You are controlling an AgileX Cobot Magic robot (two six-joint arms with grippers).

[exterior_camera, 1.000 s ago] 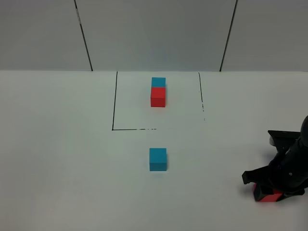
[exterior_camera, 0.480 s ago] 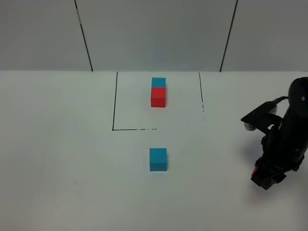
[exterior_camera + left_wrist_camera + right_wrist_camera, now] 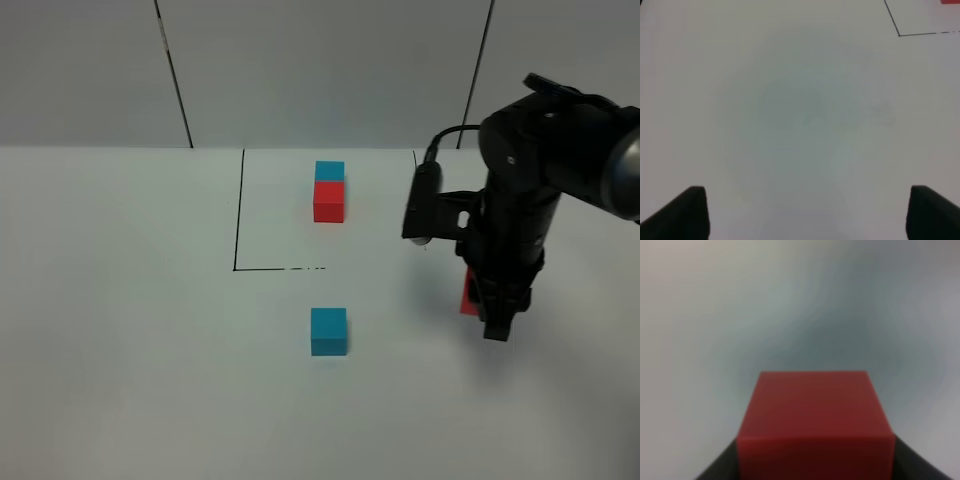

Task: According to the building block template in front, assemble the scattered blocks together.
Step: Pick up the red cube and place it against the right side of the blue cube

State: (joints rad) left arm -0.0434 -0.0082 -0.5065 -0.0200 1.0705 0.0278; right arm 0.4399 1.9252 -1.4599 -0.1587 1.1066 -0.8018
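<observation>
Between the right fingers (image 3: 497, 322), pinched tight, hangs the red block (image 3: 467, 294); left fingers (image 3: 682, 215) gape empty. Well apart sits the cyan block (image 3: 328, 331), and joining the 2 is not yet done.

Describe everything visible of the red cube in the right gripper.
The small matte red cube has flat faces, crisp edges and no markings. It is clamped between the right gripper's black fingers, which press opposite sides. In the high view only a red sliver shows beside the downward-pointing gripper, right of the loose cyan-blue cube, seemingly above the white tabletop.
</observation>
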